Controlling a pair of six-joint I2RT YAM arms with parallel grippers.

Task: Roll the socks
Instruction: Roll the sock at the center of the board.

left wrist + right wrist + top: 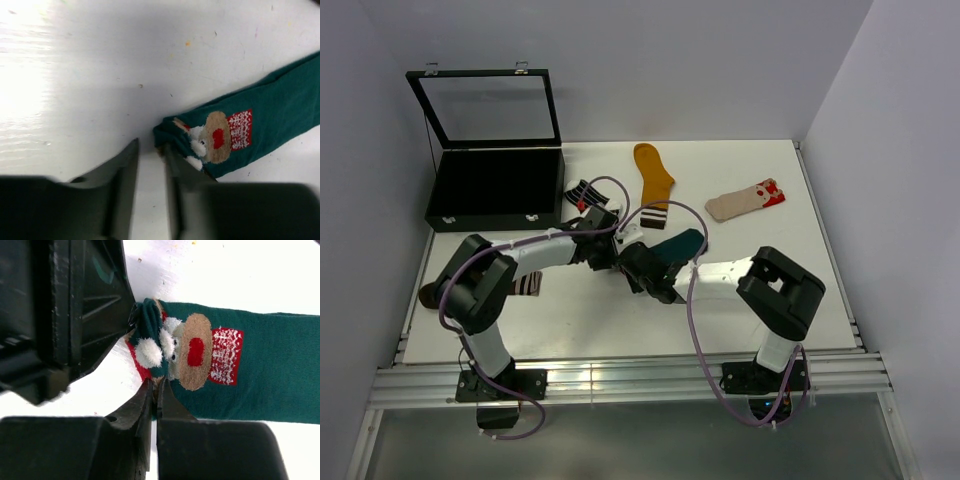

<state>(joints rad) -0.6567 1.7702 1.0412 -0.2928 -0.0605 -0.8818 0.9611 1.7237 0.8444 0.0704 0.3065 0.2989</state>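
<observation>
The dark teal sock (682, 243) with a red-white figure lies mid-table. In the right wrist view its end (150, 335) is folded over once onto the figure. My right gripper (155, 386) is shut on the near edge of that fold; it also shows in the top view (640, 264). My left gripper (150, 156) is open, with bare table between its fingers. Its right finger (174, 167) touches the sock's end (172, 131). In the top view the left gripper (612, 250) is just left of the right one. The mustard sock (653, 172), beige sock (745, 200) and striped sock (584, 192) lie behind.
A black case (498, 188) with its glass lid up stands at the back left. A brown sock with a striped cuff (528, 286) lies partly under my left arm. The white table (580, 320) ends at a metal rail near the arm bases.
</observation>
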